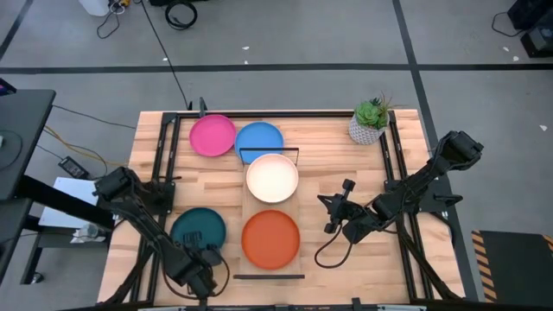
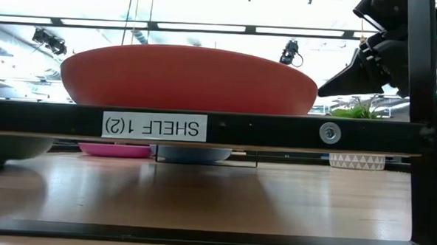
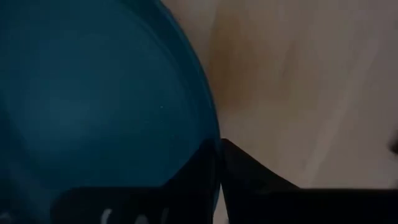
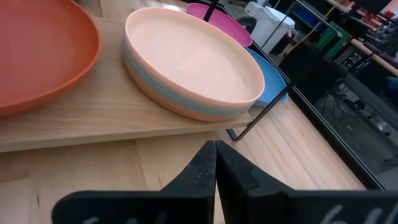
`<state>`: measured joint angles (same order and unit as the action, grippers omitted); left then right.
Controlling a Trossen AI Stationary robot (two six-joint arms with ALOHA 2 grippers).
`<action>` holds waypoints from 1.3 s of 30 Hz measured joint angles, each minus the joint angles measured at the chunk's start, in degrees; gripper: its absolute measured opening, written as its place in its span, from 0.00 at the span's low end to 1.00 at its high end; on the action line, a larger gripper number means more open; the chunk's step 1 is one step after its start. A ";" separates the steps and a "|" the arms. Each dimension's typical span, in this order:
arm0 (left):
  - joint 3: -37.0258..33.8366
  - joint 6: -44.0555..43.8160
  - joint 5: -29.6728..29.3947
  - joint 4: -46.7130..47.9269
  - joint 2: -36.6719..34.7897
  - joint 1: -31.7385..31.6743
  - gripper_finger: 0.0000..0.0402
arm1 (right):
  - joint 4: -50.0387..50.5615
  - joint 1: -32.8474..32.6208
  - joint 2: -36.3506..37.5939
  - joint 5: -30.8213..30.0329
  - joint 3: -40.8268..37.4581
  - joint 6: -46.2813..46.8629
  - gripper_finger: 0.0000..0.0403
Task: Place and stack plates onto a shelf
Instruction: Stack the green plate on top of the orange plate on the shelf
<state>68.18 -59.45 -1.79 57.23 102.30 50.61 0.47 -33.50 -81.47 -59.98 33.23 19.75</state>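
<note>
Bright ceiling strip lights [image 2: 208, 27] glare; close wrist views blur.

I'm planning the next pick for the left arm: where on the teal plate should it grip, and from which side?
Grip the teal plate by its raised rim, at the edge nearest the left gripper, coming from the table's front. It lies flat on the table, so only the thin rim gives two fingers purchase. The left wrist view shows the fingers already at that rim.

Round matte teal plate [image 3: 93, 93] cut off by left wrist frame edges. Low view: black metal shelf rail [image 2: 203, 127] hides round orange plate's [image 2: 189, 78] base.
</note>
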 joint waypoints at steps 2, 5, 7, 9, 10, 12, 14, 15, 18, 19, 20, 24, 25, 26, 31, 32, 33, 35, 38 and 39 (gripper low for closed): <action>4.28 2.96 0.55 4.96 -0.19 0.00 0.04 | -0.20 0.00 0.00 0.05 0.00 0.00 0.03; 11.25 6.13 -1.16 14.55 -0.30 0.00 0.04 | -0.48 0.00 0.00 0.52 0.00 0.04 0.03; 15.63 8.27 -5.24 20.18 -0.31 0.02 0.04 | -0.59 0.00 0.00 1.31 0.00 0.08 0.03; 19.14 9.08 -10.79 23.16 -0.39 0.00 0.04 | -0.86 0.00 0.00 1.56 0.00 0.11 0.03; 20.33 9.48 -13.78 23.99 -0.39 -0.04 0.04 | -0.90 0.00 0.00 1.57 0.00 0.21 0.03; 21.65 14.09 -19.37 23.75 -0.39 -0.32 0.04 | -0.87 0.00 0.00 1.57 0.00 0.54 0.03; 21.81 23.68 -24.01 19.94 -0.38 -0.81 0.04 | -0.87 0.00 0.00 1.57 0.00 0.63 0.03; 21.81 29.60 -25.76 18.00 -0.30 -1.14 0.04 | -0.89 0.00 0.00 1.59 0.00 0.63 0.03; 20.91 47.12 -29.16 11.51 -0.30 -2.73 0.04 | -0.89 -0.07 0.00 1.59 0.00 1.23 0.03; 20.33 51.53 -29.54 9.13 -0.30 -3.41 0.04 | -0.90 -0.15 0.00 1.60 0.00 1.27 0.03; 19.77 55.52 -29.59 7.26 -0.26 -4.15 0.04 | -0.89 -0.24 0.00 1.73 0.00 1.29 0.03; 16.92 67.33 -28.73 1.29 -0.28 -7.08 0.04 | -0.90 -0.26 0.00 2.88 0.00 1.22 0.03; 16.21 69.45 -28.36 0.19 -0.27 -7.76 0.04 | -0.88 -0.26 0.00 2.88 0.00 1.23 0.03; 15.60 71.18 -27.59 -0.88 -0.28 -8.45 0.04 | -0.87 -0.26 0.00 2.90 0.00 1.22 0.03; 12.74 74.05 -19.70 -7.01 -0.28 -11.47 0.04 | -0.87 -0.26 0.00 2.89 0.00 1.18 0.03; 12.37 74.07 -18.18 -8.36 -0.28 -11.85 0.04 | -0.87 -0.26 0.00 2.90 0.00 1.18 0.03; 12.02 74.07 -17.20 -9.62 -0.28 -12.11 0.04 | -0.87 -0.26 0.00 2.90 0.00 1.18 0.03; 11.89 74.16 -16.38 -11.18 -0.28 -12.30 0.04 | -0.87 -0.26 0.00 2.90 0.00 1.20 0.03; 11.89 74.24 -15.97 -13.38 -0.28 -12.15 0.04 | -0.85 -0.26 0.00 2.90 0.00 1.22 0.03; 11.89 74.07 -15.82 -13.58 -0.28 -12.06 0.04 | -0.87 -0.26 0.00 2.90 0.00 1.22 0.03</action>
<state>80.07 14.62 -17.61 43.65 102.02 38.55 -0.40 -33.76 -81.47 -57.08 33.23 20.97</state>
